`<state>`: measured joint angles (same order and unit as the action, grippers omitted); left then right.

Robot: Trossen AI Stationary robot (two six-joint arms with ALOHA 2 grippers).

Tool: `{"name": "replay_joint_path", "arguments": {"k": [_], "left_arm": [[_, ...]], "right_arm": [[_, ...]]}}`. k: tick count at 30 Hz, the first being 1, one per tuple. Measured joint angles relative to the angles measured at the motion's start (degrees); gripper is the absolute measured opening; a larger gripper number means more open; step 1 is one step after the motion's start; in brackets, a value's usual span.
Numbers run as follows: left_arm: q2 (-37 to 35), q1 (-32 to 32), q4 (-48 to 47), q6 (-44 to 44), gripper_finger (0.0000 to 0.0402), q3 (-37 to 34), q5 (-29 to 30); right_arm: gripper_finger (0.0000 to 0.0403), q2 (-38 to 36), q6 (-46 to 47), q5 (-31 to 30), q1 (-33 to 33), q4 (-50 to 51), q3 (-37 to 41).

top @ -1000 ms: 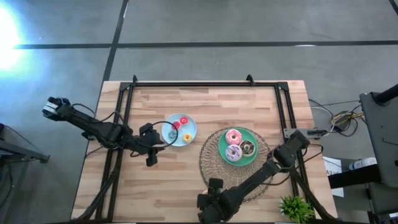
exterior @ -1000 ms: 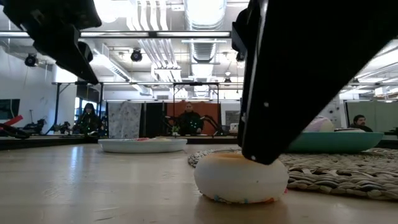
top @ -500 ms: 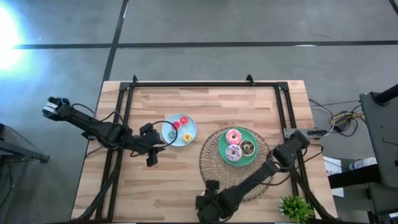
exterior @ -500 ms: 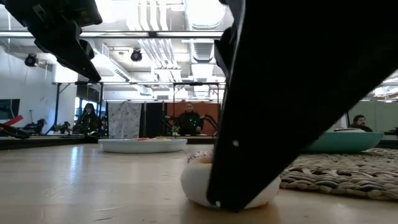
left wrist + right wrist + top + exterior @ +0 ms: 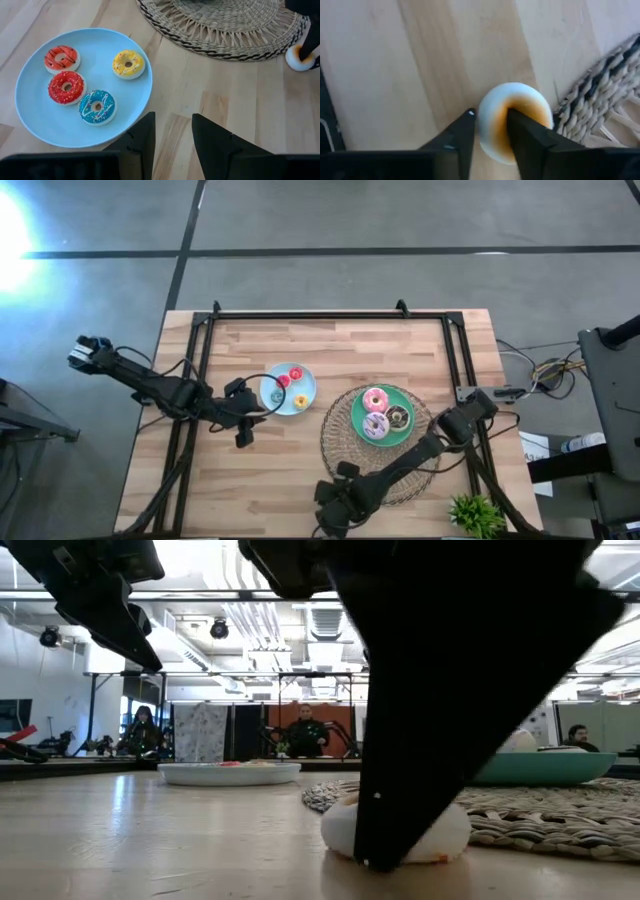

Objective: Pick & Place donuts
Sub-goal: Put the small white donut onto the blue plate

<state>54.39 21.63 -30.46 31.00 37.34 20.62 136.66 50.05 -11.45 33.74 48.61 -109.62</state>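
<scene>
Orange-iced mini donut (image 5: 516, 121) lies on the table just beside the mat (image 5: 338, 448). Right gripper (image 5: 489, 131) straddles it, fingers closing on its ring: the pick step. Next, probably a lift toward a plate. Left gripper (image 5: 171, 131) waits open near the blue plate (image 5: 35, 125).

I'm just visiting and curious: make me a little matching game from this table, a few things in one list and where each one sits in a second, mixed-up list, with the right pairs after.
Things:
1. teal mini donut
2. pink-iced donut
3. orange-topped mini donut
4. green plate

Places:
A. on the wicker mat
B. on the bare wood beside the mat's fringe, at the right gripper
C. on the light-blue plate
D. on the green plate

Pairs: 1-C, 2-D, 3-B, 4-A
</scene>
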Motion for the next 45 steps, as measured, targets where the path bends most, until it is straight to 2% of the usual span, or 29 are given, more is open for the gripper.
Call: {"name": "replay_joint_path", "arguments": {"k": [4, 6, 11, 13, 16, 20, 25, 28, 31, 33, 39, 45], "left_arm": [[-0.1, 0.2, 0.0, 0.0, 0.0103, 0.4, 0.0], [-0.2, 0.5, 0.0, -0.5, 0.0103, 0.6, 0.0], [-0.6, 2.4, 0.0, -2.4, 0.0103, 1.8, 1.0], [-0.9, 4.1, 0.0, -2.5, 0.0103, 2.1, 3.5], [-1.2, 7.6, 0.0, -2.6, 0.0103, 2.3, 9.1], [-1.1, 13.6, 0.0, -1.1, 0.0103, 2.3, 17.4], [-1.0, 20.8, 0.1, 1.5, 0.0103, 2.2, 30.3], [-0.8, 24.2, 1.7, 1.6, 0.0103, 2.1, 37.4], [-0.1, 25.6, 4.3, -0.7, 0.0103, 1.9, 41.8], [0.8, 25.5, 5.9, -3.2, 0.0103, 1.9, 43.6], [4.4, 24.3, 11.4, -9.7, 0.0107, 1.8, 49.5], [6.8, 21.6, 12.4, -8.5, 0.0128, 1.7, 51.4]], "right_arm": [[0.0037, 0.1, 0.6, 0.2, -1.3, -0.8, -0.9], [0.0018, -0.1, 0.4, 0.3, -2.1, -0.9, -1.0], [0.0014, -2.4, 1.5, 0.1, -4.4, -1.0, 1.2], [0.0014, -4.2, 2.5, -0.9, -5.6, -1.7, 2.3], [0.0013, -8.1, 3.7, -5.0, -7.8, -8.5, 5.7], [0.0013, -14.8, 6.8, -10.6, -11.4, -24.0, 13.5], [0.0013, -21.2, 13.5, -14.7, -16.2, -53.3, 26.1], [0.0013, -22.1, 18.1, -18.5, -18.3, -71.9, 32.0], [0.0013, -21.4, 23.9, -22.8, -20.0, -84.4, 35.0], [0.0013, -20.8, 26.0, -24.4, -20.8, -87.1, 35.3], [0.0013, -19.4, 27.5, -24.7, -21.6, -87.1, 31.4], [0.0013, -19.4, 24.9, -27.7, -22.0, -86.3, 28.5]]}}
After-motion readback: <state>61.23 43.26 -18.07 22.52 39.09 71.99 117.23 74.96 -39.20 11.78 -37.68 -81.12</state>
